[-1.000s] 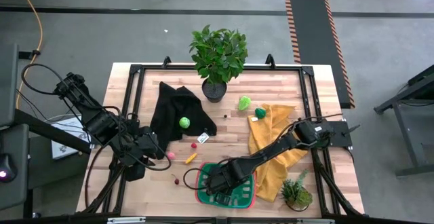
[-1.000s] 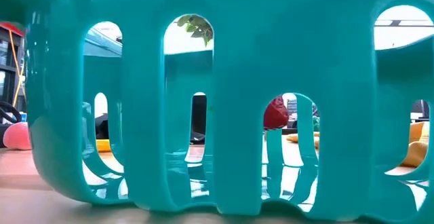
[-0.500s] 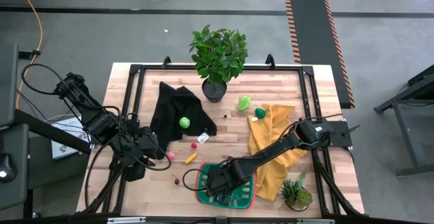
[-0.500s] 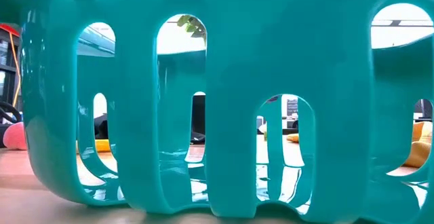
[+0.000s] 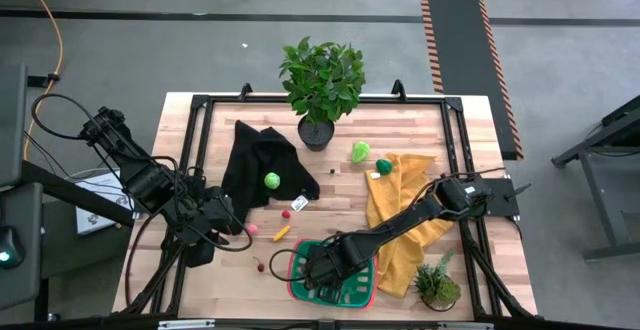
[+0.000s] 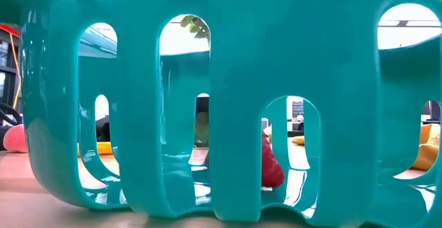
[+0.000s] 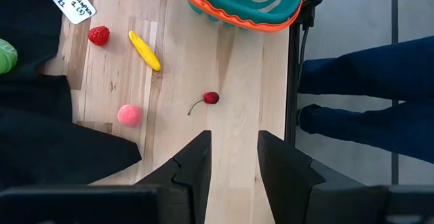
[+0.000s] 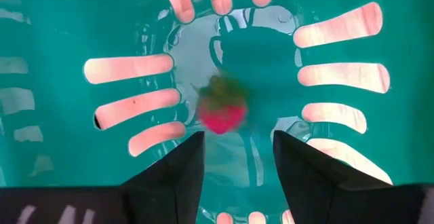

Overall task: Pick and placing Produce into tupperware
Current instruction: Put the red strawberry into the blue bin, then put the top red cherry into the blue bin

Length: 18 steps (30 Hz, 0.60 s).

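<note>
The tupperware (image 5: 357,288), a teal slotted tray with a red rim, stands near the table's front edge. My right gripper (image 5: 322,267) hangs over it, pointing down, open (image 8: 234,149). A red piece of produce with a green top (image 8: 220,108) is below the fingers at the tray's base (image 6: 269,169), blurred. A pink ball (image 7: 129,115), a cherry (image 7: 211,98), a yellow piece (image 7: 145,50) and a red berry (image 7: 99,35) lie on the wood. My left gripper (image 7: 234,139) waits open above the table's left front (image 5: 205,238).
A lime-green ball (image 5: 272,180) lies on a black cloth (image 5: 255,155). Two green pieces (image 5: 360,151) (image 5: 384,166) sit by a yellow cloth (image 5: 405,220). A potted plant (image 5: 322,85) stands at the back and a small one (image 5: 438,285) at the front right. A person's legs (image 7: 366,81) stand beside the table.
The red piece hung high among the tray's slots a second ago. It has since dropped from my right gripper and now sits low at the tray's base. The tray's near wall has shifted a little in the low view.
</note>
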Tool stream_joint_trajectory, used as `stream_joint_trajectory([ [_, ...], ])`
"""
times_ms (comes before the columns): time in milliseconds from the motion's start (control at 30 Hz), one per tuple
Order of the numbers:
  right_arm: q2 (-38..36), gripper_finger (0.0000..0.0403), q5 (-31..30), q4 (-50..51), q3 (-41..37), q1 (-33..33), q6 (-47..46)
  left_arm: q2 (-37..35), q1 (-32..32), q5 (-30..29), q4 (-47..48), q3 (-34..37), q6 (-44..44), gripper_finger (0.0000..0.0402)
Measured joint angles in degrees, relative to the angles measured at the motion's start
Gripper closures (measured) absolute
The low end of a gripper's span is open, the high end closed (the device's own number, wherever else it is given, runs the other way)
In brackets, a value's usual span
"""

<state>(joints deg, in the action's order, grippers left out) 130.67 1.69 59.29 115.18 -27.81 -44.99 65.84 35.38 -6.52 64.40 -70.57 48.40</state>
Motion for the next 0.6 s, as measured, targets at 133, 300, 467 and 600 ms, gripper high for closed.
stream_joint_trajectory([
  [133,0.00,0.0235,-0.67,-0.30,0.00,0.00,-0.01,0.01,-0.01,0.00,0.02,0.00,-0.02,0.0291],
  [300,-2.54,0.0235,-5.83,1.23,1.54,0.00,-0.46,0.02,-0.01,-0.18,0.04,0.00,-0.19,0.0291],
  [467,-8.37,0.0235,-17.91,6.92,4.46,-0.52,-2.99,0.02,-0.12,-0.20,0.04,0.00,-0.55,0.0291],
  [600,-12.56,0.0235,-25.64,13.90,4.46,-0.79,-7.57,0.02,-0.12,-1.47,0.06,0.00,-0.61,0.0291],
])
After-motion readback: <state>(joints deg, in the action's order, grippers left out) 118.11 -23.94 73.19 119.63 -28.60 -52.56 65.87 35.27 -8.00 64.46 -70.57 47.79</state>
